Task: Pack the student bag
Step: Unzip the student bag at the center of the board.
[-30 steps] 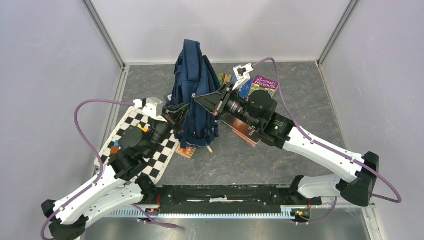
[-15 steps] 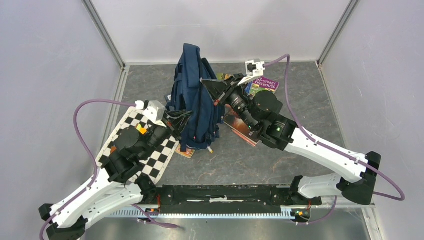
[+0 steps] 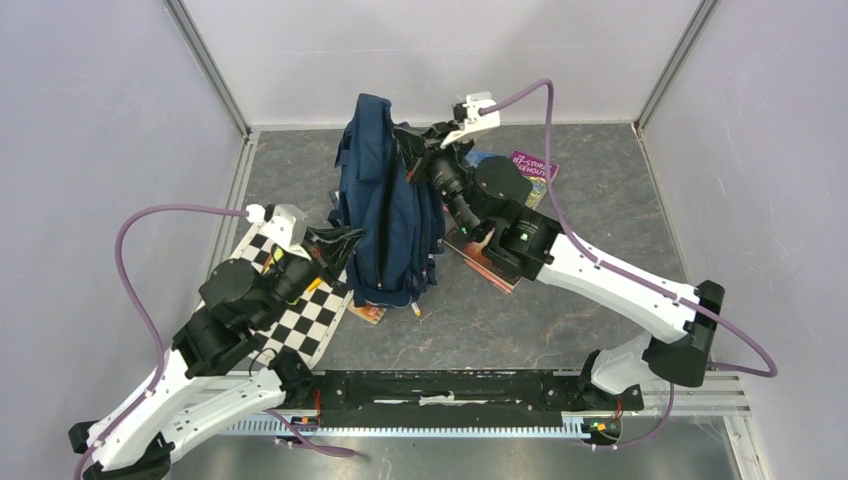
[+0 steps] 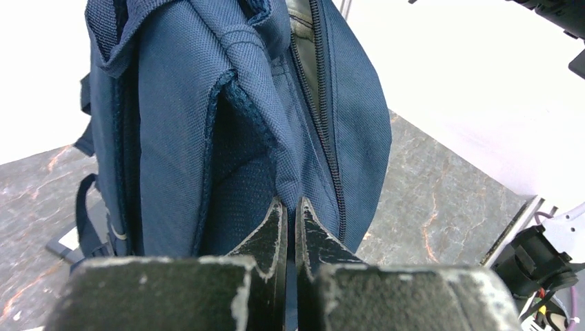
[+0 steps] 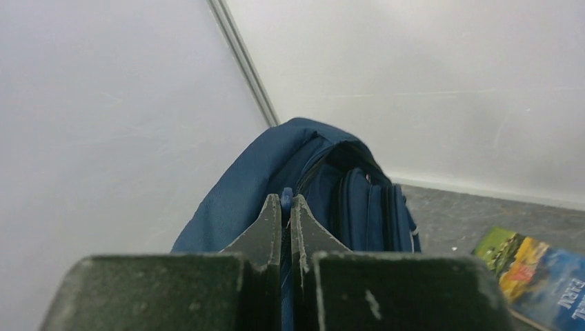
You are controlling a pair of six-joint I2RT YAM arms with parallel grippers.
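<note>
The student bag (image 3: 385,215), a navy-blue backpack, stands upright in the middle of the table. My left gripper (image 3: 347,240) is at its left side, shut on a fold of the bag's fabric, which shows pinched between the fingers in the left wrist view (image 4: 290,207) beside a zip line (image 4: 324,117). My right gripper (image 3: 408,140) is at the top right of the bag, shut on a thin blue zip pull (image 5: 285,198). The bag (image 5: 276,162) fills the middle of the right wrist view, its top compartment partly open.
A black-and-white checkerboard (image 3: 305,315) lies under the left arm. Books (image 3: 530,165) lie at the back right, one showing in the right wrist view (image 5: 545,276); another book (image 3: 490,265) lies under the right arm. A small card (image 3: 368,313) and a pencil (image 3: 418,308) lie at the bag's foot.
My right gripper has moved from the bag's mid front up and back to its top, still shut. The bag stands straighter. The left arm has drawn slightly left and keeps its hold.
</note>
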